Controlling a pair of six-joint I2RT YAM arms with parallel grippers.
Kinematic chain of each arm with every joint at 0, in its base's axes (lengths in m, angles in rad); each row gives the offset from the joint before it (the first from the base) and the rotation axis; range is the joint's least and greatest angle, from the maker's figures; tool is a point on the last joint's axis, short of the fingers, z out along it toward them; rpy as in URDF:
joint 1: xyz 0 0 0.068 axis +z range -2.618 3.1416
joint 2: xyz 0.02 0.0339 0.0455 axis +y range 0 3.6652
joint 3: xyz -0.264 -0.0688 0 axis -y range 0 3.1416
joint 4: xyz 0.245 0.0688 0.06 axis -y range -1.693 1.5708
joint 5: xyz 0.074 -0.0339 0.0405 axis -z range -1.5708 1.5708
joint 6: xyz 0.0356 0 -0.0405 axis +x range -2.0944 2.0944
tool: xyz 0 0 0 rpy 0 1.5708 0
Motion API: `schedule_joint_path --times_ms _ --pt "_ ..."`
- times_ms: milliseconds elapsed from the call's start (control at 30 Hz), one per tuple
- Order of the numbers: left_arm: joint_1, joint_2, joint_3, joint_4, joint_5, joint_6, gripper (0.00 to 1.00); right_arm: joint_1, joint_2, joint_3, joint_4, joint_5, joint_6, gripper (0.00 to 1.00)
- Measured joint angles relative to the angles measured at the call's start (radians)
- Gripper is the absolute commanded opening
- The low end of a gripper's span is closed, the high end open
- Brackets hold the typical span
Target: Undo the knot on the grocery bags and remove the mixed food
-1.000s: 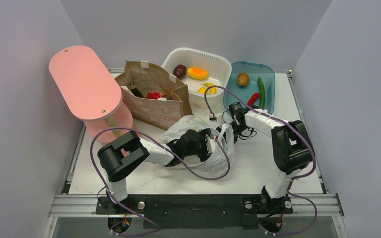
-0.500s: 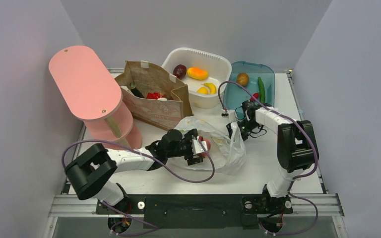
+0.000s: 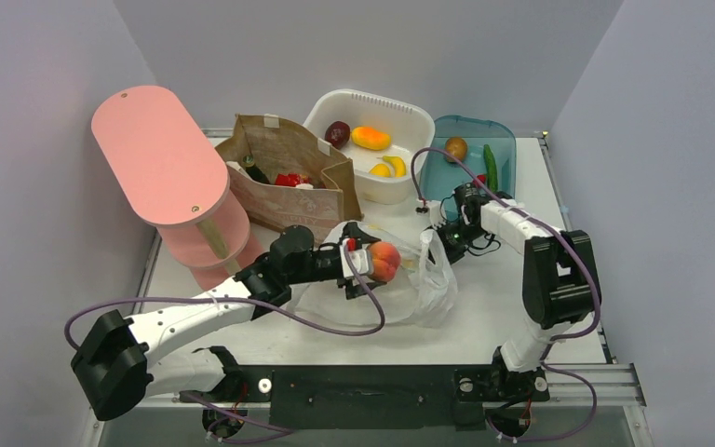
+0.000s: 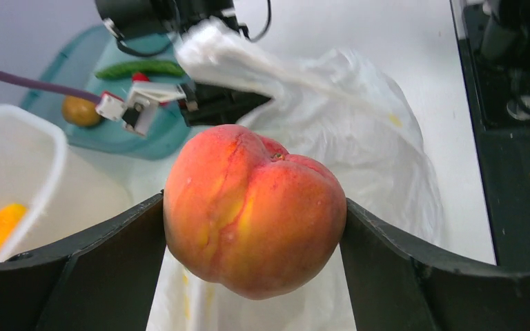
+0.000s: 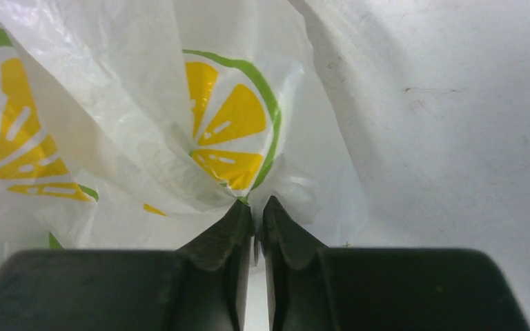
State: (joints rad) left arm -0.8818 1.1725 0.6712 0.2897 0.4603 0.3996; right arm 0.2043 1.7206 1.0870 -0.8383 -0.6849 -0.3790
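My left gripper (image 3: 379, 264) is shut on a round peach (image 3: 384, 261) and holds it above the open white grocery bag (image 3: 419, 284). In the left wrist view the peach (image 4: 252, 207) sits squeezed between both black fingers (image 4: 96, 269), with the bag (image 4: 359, 124) below it. My right gripper (image 3: 439, 238) is shut on the bag's upper edge, pinching thin plastic with yellow citrus marks (image 5: 228, 131) at its fingertips (image 5: 257, 207). A green cucumber (image 3: 491, 168) and a red pepper (image 3: 480, 181) lie in the teal tray (image 3: 503, 140).
A brown paper bag (image 3: 289, 177) with items stands behind the plastic bag. A white tub (image 3: 410, 116) holds orange-yellow and dark fruits. A brown kiwi-like fruit (image 3: 455, 147) is in the teal tray. A pink shelf stand (image 3: 158, 154) stands at the left.
My left gripper has pulled out of the bag toward the left with the peach and lifted it clear. The right gripper kept its pinch on the bag's edge, holding it up.
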Motion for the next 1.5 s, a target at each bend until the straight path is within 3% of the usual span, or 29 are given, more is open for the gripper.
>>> schedule_joint_path --times_ms 100,267,400,433,500,667,933,1200,1367,1500 --pt "0.014 -0.008 0.065 -0.010 0.014 -0.020 0.39 0.000 -0.032 0.018 0.002 0.000 0.014 0.31" --pt "0.040 0.019 0.195 -0.018 0.013 -0.070 0.40 -0.001 -0.095 0.064 0.007 0.003 0.035 0.48" --pt "0.068 0.109 0.323 -0.021 -0.038 -0.083 0.41 -0.017 -0.128 0.107 0.008 0.008 0.055 0.62" --pt "0.074 0.142 0.362 -0.026 -0.063 -0.082 0.41 -0.025 -0.134 0.119 0.007 0.009 0.063 0.70" --pt "0.086 0.220 0.451 -0.047 -0.122 -0.074 0.43 -0.041 -0.143 0.138 0.010 0.014 0.078 0.74" --pt "0.110 0.441 0.695 -0.118 -0.286 -0.034 0.47 -0.095 -0.165 0.169 0.026 0.026 0.116 0.77" --pt "0.172 0.789 1.043 -0.218 -0.500 0.058 0.64 -0.191 -0.205 0.169 0.076 0.031 0.208 0.78" --pt "0.241 1.040 1.302 -0.348 -0.537 0.096 0.78 -0.225 -0.249 0.158 0.089 0.030 0.232 0.78" --pt "0.252 1.113 1.419 -0.421 -0.523 0.090 0.92 -0.230 -0.250 0.156 0.089 0.027 0.234 0.78" --pt "0.257 1.120 1.464 -0.444 -0.506 0.043 0.97 -0.230 -0.250 0.156 0.089 0.014 0.234 0.78"
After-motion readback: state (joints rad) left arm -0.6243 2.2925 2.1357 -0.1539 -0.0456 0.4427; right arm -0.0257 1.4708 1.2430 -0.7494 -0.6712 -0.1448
